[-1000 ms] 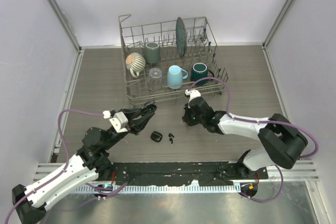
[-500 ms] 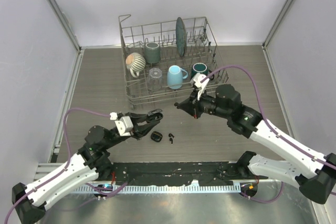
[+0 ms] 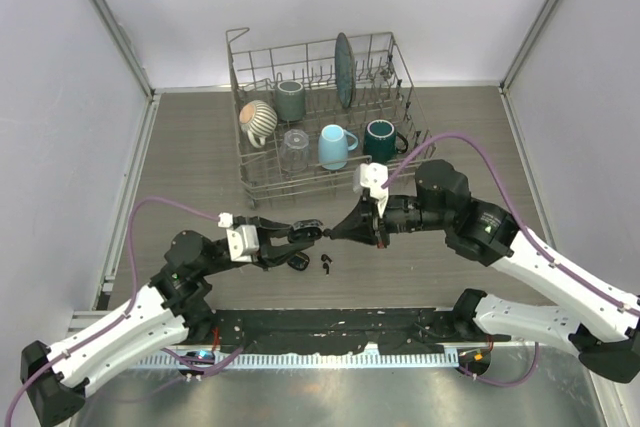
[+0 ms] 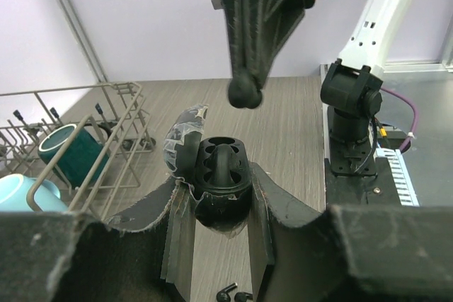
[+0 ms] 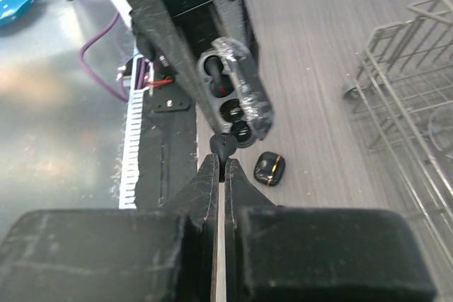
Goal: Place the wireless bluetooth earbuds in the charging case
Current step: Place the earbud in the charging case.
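My left gripper [image 4: 219, 190] is shut on a black charging case [image 4: 221, 173], held above the table with its lid [image 4: 182, 139] swung open and its sockets showing. My right gripper [image 5: 221, 165] is shut on the stem of one wireless bluetooth earbud [image 5: 224, 144], whose glossy head hangs just in front of the open case [image 5: 230, 100]. From above, the two gripper tips nearly meet, left gripper [image 3: 308, 232] and right gripper [image 3: 336, 235]. Two more earbuds [image 3: 327, 265] lie on the table below. The earbud [image 4: 244, 93] hovers just above the case mouth.
A second, closed black case [image 5: 270, 168] with a gold line lies on the table below the grippers. A wire dish rack [image 3: 400, 162] with mugs, a glass and a plate stands behind. Grey walls close in both sides.
The right arm has lifted off the table with the earbud and swung left. The left arm has carried the case slightly right and back, so the tips now almost touch.
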Controlling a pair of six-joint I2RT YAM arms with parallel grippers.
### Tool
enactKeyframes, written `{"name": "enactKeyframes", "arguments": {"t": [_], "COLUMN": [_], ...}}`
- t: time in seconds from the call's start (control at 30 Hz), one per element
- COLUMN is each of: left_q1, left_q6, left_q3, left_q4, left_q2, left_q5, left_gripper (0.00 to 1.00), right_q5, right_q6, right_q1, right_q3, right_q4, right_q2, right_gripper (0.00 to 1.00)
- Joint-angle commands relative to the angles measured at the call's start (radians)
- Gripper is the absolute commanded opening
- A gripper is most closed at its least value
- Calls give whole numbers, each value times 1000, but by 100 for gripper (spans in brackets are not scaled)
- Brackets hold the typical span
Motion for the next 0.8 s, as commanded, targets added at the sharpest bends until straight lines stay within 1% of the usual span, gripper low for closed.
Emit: {"name": "enactKeyframes", "arguments": {"t": [0.0,0.23,0.37,0.77], "left_q1": [2,0,0,2], "left_q6": [-32,-61,-90,-111], "left_q3": [52,53,36,47], "left_q4": [57,109,187,210], "left_q2": [22,52,57,94], "left_q5": [32,78,94,154], "left_gripper": [0,0,0,0], "right_q5": [-46,-31,-28,15], "right_q6": [-42,-53,-58,-90], "right_q1": [31,36,40,66], "right_q3": [30,21,24,15], "right_q4": [-16,15,16,53], "right_q2": [-25,-28,-14,19], "right_gripper": [1,1,1,1]}}
